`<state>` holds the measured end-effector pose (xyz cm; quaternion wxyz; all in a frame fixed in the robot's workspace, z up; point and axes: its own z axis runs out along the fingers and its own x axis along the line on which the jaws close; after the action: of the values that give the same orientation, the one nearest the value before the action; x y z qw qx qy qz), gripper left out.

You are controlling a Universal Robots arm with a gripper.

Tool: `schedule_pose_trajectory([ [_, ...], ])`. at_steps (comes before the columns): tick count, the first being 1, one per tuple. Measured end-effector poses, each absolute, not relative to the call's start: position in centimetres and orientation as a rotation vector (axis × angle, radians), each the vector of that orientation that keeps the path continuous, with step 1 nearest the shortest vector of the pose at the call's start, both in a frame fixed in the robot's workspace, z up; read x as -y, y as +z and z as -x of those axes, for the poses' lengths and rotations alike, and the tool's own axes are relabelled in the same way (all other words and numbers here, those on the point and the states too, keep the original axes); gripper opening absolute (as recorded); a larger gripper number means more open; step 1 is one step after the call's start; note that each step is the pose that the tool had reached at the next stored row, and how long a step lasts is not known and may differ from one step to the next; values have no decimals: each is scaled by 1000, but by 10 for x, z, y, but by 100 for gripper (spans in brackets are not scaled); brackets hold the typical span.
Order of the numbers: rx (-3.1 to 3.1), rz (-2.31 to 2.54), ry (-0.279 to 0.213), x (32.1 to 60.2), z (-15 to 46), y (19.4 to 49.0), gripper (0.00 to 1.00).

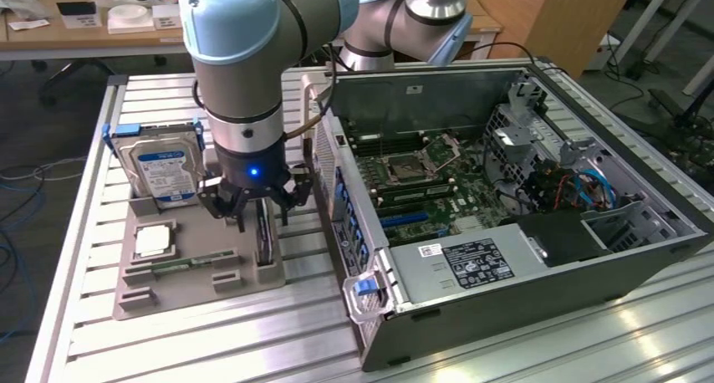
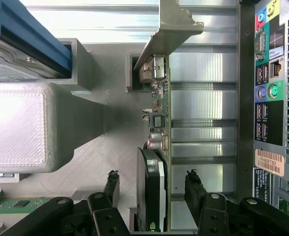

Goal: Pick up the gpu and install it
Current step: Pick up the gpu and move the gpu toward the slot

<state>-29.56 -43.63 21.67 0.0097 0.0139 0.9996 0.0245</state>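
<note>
Straddling the upright gpu (image 2: 156, 142), jaws open, not touching, one end cut off.

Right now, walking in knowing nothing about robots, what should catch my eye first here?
The big arm with pale blue joints reaches down at the exterior view's left, its open gripper straddling the gpu, a dark card standing on edge in a grey parts holder. On the exterior view's right lies an open computer case, motherboard bared; a hard drive stands upright in the holder.
</note>
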Motion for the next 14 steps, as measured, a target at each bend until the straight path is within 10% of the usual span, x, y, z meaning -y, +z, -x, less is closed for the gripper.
schedule_pose_trajectory([
  [7,-3121,-43,76,436,296,217,64],
  [14,-3121,-43,76,436,296,217,33],
])
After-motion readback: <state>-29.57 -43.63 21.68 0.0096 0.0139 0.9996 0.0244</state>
